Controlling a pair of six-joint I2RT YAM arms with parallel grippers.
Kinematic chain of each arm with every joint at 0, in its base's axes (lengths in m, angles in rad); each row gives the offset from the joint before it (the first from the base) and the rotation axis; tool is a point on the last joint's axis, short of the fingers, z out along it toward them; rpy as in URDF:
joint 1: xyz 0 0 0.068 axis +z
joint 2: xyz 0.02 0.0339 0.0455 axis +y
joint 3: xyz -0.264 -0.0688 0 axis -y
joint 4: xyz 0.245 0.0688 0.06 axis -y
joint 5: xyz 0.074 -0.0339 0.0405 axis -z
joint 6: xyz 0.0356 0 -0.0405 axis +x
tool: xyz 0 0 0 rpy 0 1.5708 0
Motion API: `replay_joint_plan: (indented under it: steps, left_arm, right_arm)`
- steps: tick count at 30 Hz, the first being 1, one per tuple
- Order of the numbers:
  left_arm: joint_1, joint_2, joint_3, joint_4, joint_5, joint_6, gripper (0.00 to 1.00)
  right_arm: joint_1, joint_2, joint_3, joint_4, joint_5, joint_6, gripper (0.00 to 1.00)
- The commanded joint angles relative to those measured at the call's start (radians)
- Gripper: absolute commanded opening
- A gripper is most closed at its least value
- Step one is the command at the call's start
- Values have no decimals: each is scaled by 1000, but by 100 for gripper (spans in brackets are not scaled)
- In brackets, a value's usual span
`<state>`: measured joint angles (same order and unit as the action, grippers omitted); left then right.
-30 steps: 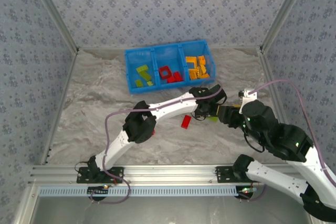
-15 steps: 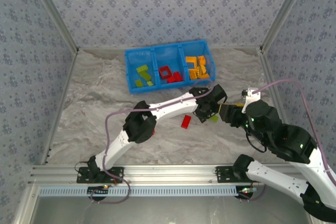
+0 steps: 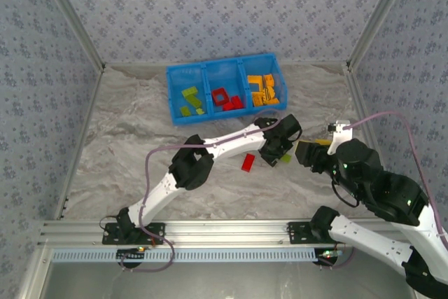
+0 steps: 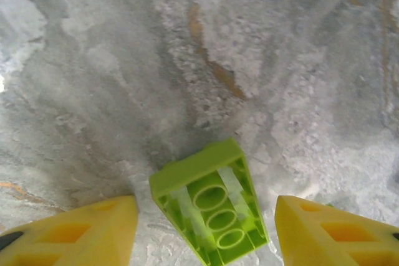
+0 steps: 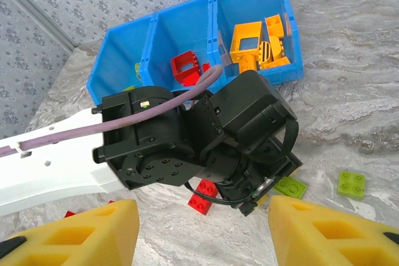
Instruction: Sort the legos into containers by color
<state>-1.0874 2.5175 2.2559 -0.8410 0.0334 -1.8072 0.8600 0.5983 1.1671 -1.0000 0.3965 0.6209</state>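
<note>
We counted one bin [image 5: 118, 60], three compartments: green bricks [image 3: 189, 96] in the left one, red bricks [image 3: 222, 96] in the middle, orange bricks [image 3: 262, 89] in the right; too small to count each pile. Loose on the counter [image 3: 126, 131] we counted at least four: two red bricks [image 3: 248, 162] and two green. The green brick [image 4: 212, 204] lay underside up between the fingers of the left claw [image 4: 206, 219], which was spread wide, neither finger touching it. The second green brick [image 5: 352, 183] lay just beside, apart. The right claw [image 5: 202, 216] was also spread, nothing in it, hovering near the left one. The left arm [image 3: 224, 143] stretched across the counter, its wrist covering part of the green brick in the right wrist view and standing between the right claw and the bin. Against a second ago, the right arm [image 3: 378, 194] had barely moved; the left claw and red bricks had stayed put.
</note>
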Motion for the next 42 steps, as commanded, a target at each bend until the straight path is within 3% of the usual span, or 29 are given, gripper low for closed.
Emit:
replay_joint_plan:
  steps: [1, 9, 19, 21, 25, 28, 38, 42]
  left_arm:
    - [1, 57, 86, -133, -24, -65, 55]
    - [12, 116, 174, -220, -23, -124, 48]
    - [17, 72, 143, -279, -92, -107, 37]
    - [17, 74, 139, -272, -93, -96, 37]
    - [17, 93, 137, -254, -68, -84, 51]
    - [16, 101, 137, -264, -59, -84, 53]
    - [18, 100, 176, -347, -66, -58, 36]
    - [20, 73, 162, -383, -74, -35, 34]
  right_arm:
    - [7, -10, -14, -18, 23, -1, 59]
    - [7, -14, -20, -17, 25, 1, 59]
    - [7, -13, -26, -18, 30, 0, 60]
    - [7, -13, -27, -18, 28, 0, 60]
    - [7, -14, -25, -27, 28, 0, 60]
    - [5, -17, -26, -31, 31, 0, 60]
    - [5, -17, -34, -22, 36, 0, 60]
    - [5, -17, -34, -21, 39, 1, 60]
